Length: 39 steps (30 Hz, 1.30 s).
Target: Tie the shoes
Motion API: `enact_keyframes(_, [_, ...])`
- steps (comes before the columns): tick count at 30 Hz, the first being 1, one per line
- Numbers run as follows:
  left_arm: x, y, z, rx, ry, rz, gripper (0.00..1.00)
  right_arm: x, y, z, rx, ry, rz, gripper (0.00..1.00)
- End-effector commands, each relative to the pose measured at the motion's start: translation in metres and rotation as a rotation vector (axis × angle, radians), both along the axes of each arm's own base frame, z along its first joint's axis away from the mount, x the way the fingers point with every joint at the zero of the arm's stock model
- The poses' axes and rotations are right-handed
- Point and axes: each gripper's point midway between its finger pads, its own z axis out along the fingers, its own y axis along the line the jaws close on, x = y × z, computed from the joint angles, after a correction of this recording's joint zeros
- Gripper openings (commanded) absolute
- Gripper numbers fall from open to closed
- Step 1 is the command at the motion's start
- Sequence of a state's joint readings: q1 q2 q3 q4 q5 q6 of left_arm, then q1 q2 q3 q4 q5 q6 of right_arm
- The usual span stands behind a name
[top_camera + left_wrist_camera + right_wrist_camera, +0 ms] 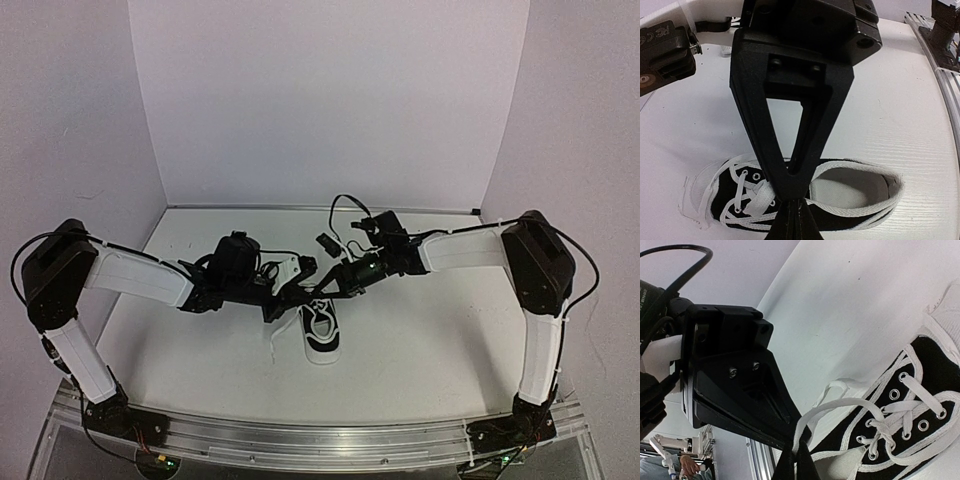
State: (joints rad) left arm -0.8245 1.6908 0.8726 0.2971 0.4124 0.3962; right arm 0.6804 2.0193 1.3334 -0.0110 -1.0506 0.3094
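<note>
One black sneaker [322, 335] with a white sole lies on the white table, heel toward the near edge. Both grippers meet just above its tongue. My left gripper [290, 298] is shut; in the left wrist view its fingertips [791, 205] pinch a flat white lace [747, 202] over the eyelets of the shoe [845, 220]. My right gripper [318, 288] is shut too; in the right wrist view its tips [799, 457] hold a white lace [860, 402] that arcs in a loop to the top eyelets of the shoe [920, 375].
White walls close in the back and both sides. An aluminium rail [320, 440] runs along the near edge, with both arm bases on it. A small black camera on my right wrist sits behind the grippers. A loose lace end [272, 345] trails left of the shoe.
</note>
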Motion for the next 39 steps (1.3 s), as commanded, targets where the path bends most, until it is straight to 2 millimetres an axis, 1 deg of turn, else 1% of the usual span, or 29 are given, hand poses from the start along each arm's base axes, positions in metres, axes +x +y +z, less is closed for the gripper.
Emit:
enact_keyframes(1, [0.006, -0.004, 0.017, -0.039, -0.017, 0.023, 0.15, -0.005, 0.008, 0.012, 0.045, -0.039, 0.036, 0.00])
enact_keyframes(3, [0.017, 0.009, 0.033, -0.072, 0.027, 0.088, 0.32, -0.004, 0.007, 0.015, 0.044, -0.050, 0.030, 0.00])
enact_keyframes(4, [0.025, 0.017, 0.041, -0.095, 0.060, 0.123, 0.37, -0.004, 0.006, 0.016, 0.042, -0.052, 0.025, 0.00])
enact_keyframes(6, [0.044, 0.038, 0.058, -0.154, 0.121, 0.188, 0.46, -0.004, 0.006, 0.016, 0.039, -0.054, 0.022, 0.00])
enact_keyframes(8, [0.067, 0.054, 0.063, -0.143, 0.127, 0.303, 0.49, -0.004, 0.005, 0.016, 0.038, -0.056, 0.018, 0.00])
enact_keyframes(10, [0.092, 0.070, 0.057, -0.093, 0.152, 0.430, 0.49, -0.004, 0.004, 0.017, 0.035, -0.060, 0.015, 0.00])
enact_keyframes(12, [0.118, 0.086, 0.039, -0.036, 0.215, 0.547, 0.48, -0.005, 0.003, 0.017, 0.032, -0.063, 0.011, 0.00])
enact_keyframes(14, [0.137, 0.095, 0.021, 0.031, 0.274, 0.627, 0.46, -0.006, 0.001, 0.017, 0.028, -0.063, 0.007, 0.00])
enact_keyframes(17, [0.154, 0.093, 0.008, 0.070, 0.289, 0.665, 0.46, -0.007, -0.001, 0.014, 0.015, -0.065, -0.003, 0.00])
enact_keyframes(18, [0.158, 0.092, 0.001, 0.087, 0.297, 0.670, 0.46, -0.007, -0.002, 0.013, 0.011, -0.065, -0.007, 0.00])
enact_keyframes(19, [0.162, 0.090, -0.007, 0.104, 0.306, 0.673, 0.46, -0.008, -0.003, 0.011, 0.007, -0.064, -0.010, 0.00])
enact_keyframes(20, [0.168, 0.086, -0.009, 0.113, 0.310, 0.674, 0.46, -0.008, -0.004, 0.011, 0.004, -0.063, -0.011, 0.00])
enact_keyframes(23, [0.178, 0.080, -0.026, 0.157, 0.337, 0.675, 0.46, -0.009, -0.005, 0.009, -0.001, -0.062, -0.014, 0.00])
enact_keyframes(26, [0.183, 0.072, -0.039, 0.177, 0.353, 0.655, 0.46, -0.009, -0.005, 0.009, -0.003, -0.063, -0.016, 0.00])
enact_keyframes(31, [0.183, 0.058, -0.061, 0.243, 0.336, 0.606, 0.47, -0.008, -0.005, 0.006, -0.007, -0.060, -0.018, 0.00])
enact_keyframes(36, [0.189, 0.049, -0.075, 0.298, 0.315, 0.579, 0.47, -0.008, -0.005, 0.007, -0.006, -0.060, -0.018, 0.00])
enact_keyframes(38, [0.190, 0.044, -0.085, 0.335, 0.308, 0.559, 0.48, -0.008, -0.005, 0.007, -0.007, -0.060, -0.019, 0.00])
enact_keyframes(39, [0.192, 0.041, -0.086, 0.344, 0.301, 0.552, 0.48, -0.008, -0.005, 0.007, -0.007, -0.059, -0.019, 0.00])
